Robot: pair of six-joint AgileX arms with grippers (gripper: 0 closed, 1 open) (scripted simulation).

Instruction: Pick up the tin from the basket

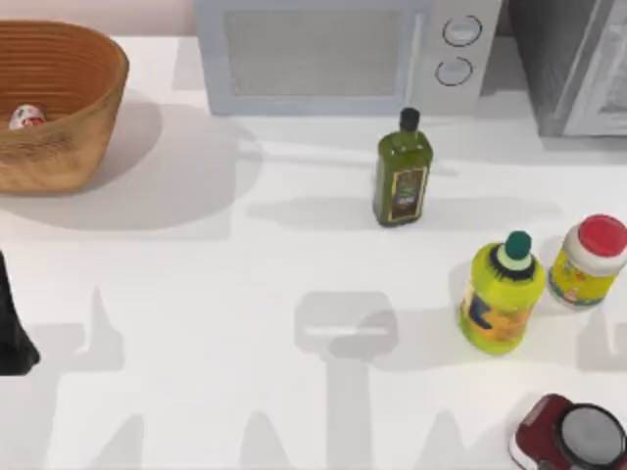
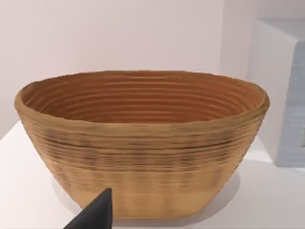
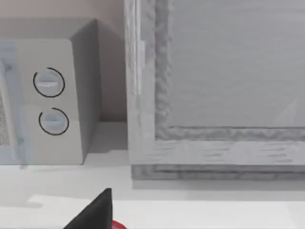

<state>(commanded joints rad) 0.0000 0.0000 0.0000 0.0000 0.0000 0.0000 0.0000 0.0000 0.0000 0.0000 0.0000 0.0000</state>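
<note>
Sitting inside the basket [image 1: 73,93] at the top view's 10 o'clock corner, just behind its near wall — the tin [image 1: 27,117], white with a red mark, only partly visible over the rim. Basket itself resting on the white table [image 1: 196,323], orange-brown and ribbed, close to the back edge.

Parked at the 9 o'clock edge of the top view — the left arm [image 1: 12,328], a dark shape well apart from the basket, toward 6 o'clock of it, with bare table between. Tin therefore toward 12 o'clock from that arm, well apart from it. In the left wrist view, one dark fingertip of the left gripper [image 2: 95,214] in front of the basket's outer wall; spread or pressed together, cannot tell. Tin hidden there behind the basket's near wall.

In the right wrist view, one dark fingertip of the right gripper [image 3: 95,212] facing a microwave [image 3: 52,95] and a grey cabinet [image 3: 214,86]; its state likewise cannot be told.
</note>
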